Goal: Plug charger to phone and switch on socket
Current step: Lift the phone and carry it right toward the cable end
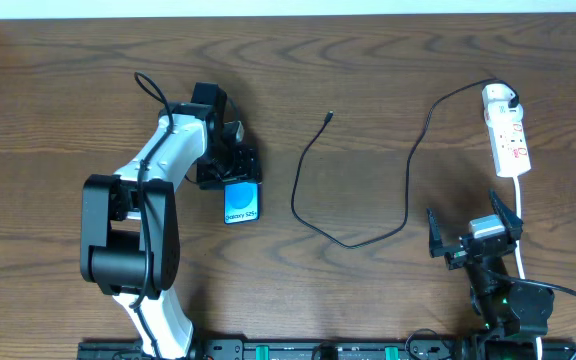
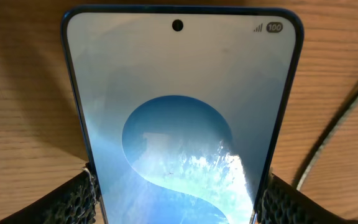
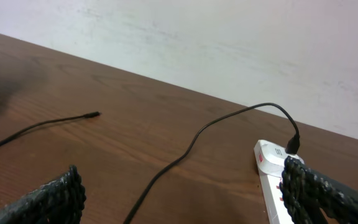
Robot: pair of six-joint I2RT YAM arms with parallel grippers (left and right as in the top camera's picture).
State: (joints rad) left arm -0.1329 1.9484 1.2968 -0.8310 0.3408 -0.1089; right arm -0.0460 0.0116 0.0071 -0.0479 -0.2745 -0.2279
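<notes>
Left pincer [image 1: 238, 178] is clamped on the phone [image 1: 242, 202] across its long edges, left of the worktop [image 1: 68, 60] centre. Right pincer [image 1: 471, 225] stands apart and empty near the front right corner. The charger [image 1: 294, 200] lies loose between them, running to the socket [image 1: 508, 135] by the right edge.

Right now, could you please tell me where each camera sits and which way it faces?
Overhead: above the table, looking straight down on phone, charger and socket; left arm, right arm, left claw and right claw show.
Left wrist: on the left claw, looking along its fingers at the phone screen, gripped between them.
Right wrist: on the open right claw, raised, facing across the table to the wall; its fingers show.
Overhead and right wrist share charger and socket.
</notes>
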